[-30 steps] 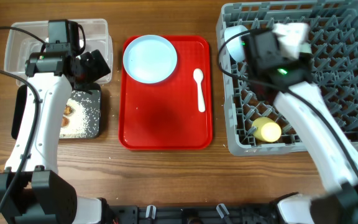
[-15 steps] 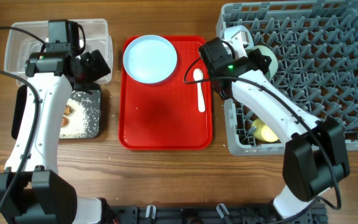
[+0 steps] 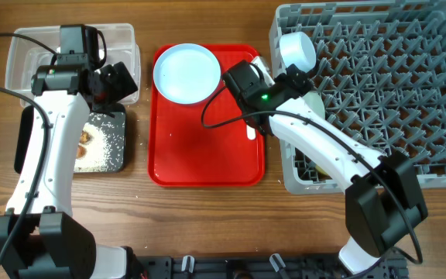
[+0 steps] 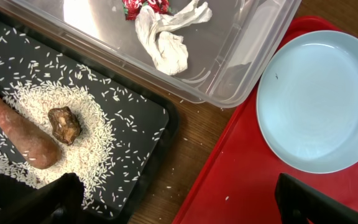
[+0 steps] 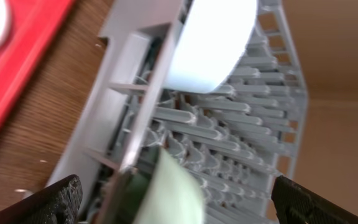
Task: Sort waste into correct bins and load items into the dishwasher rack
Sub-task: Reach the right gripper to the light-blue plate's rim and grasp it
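Waste is sorted left of the flat red tray [image 3: 207,147]: loose white rice [image 4: 98,134] in the shallow black tray [image 4: 157,115], crumpled white tissue [image 4: 166,37] in the clear plastic tub [image 4: 247,56]. The left end effector [image 4: 179,208] is spread and empty. On the tray waits the pale blue round plate [image 3: 186,72]. At its right edge hovers the right end effector [image 5: 176,202], also spread, probably for the white plastic spoon [image 3: 251,133]. Right of it stands the grey grid rack [image 3: 393,85].
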Robot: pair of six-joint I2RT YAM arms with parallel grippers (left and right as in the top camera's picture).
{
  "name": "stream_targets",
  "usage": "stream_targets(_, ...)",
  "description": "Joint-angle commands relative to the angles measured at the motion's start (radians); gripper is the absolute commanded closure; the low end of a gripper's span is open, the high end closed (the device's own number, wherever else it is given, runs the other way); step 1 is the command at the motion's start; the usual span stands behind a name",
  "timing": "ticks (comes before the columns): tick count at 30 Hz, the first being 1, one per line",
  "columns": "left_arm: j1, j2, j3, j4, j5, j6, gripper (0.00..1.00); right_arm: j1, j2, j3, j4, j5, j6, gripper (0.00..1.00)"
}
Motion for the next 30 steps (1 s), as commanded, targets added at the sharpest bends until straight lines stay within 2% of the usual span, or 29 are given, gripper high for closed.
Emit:
stream_targets(1,0.006,-0.005,0.012,0.003,-0.006,0.005,0.0,0.005,-0.001,0.058,0.007,-0.154,0.033,0.0)
stream_targets(4,0.006,-0.005,0.012,0.003,-0.006,0.005,0.0,0.005,-0.01,0.154,0.014,-0.373,0.037,0.0)
stream_targets(8,0.006,-0.005,0.012,0.003,-0.006,0.005,0.0,0.005,-0.01,0.2,0.09,-0.846,0.042,0.0)
stream_targets(9,0.006,-0.005,0.012,0.003,-0.006,0.005,0.0,0.002,-0.008,0.193,0.153,-1.007,0.123,0.0)
stream_targets(10,0.006,-0.005,0.012,0.003,-0.006,0.005,0.0,0.0,-0.005,0.186,0.198,-1.035,0.179,0.0)
stream_targets(12,0.006,-0.005,0.012,0.003,-0.006,0.005,0.0,-0.001,0.014,0.173,0.292,-0.993,0.29,0.09)
stream_targets(14,0.006,-0.005,0.012,0.003,-0.006,0.005,0.0,-0.001,0.057,0.169,0.367,-0.841,0.433,0.3)
stream_targets(16,0.006,-0.005,0.012,0.003,-0.006,0.005,0.0,-0.001,0.127,0.169,0.426,-0.701,0.558,0.37)
stream_targets(20,0.006,-0.005,0.012,0.003,-0.006,0.005,0.0,-0.001,0.277,0.169,0.502,-0.747,0.594,0.41)
stream_targets(23,0.006,-0.005,0.012,0.003,-0.006,0.005,0.0,0.0,0.35,0.169,0.478,-0.756,0.75,0.43)
stream_targets(26,0.006,-0.005,0.012,0.003,-0.006,0.005,0.0,-0.001,0.391,0.169,0.475,-0.756,0.794,0.45)
stream_targets(29,0.006,-0.005,0.012,0.003,-0.006,0.005,0.0,0.0,0.401,0.169,0.475,-0.757,0.823,0.54)
stream_targets(30,0.006,-0.005,0.012,0.003,-0.006,0.005,0.0,0.0,0.401,0.169,0.475,-0.761,0.823,0.6)
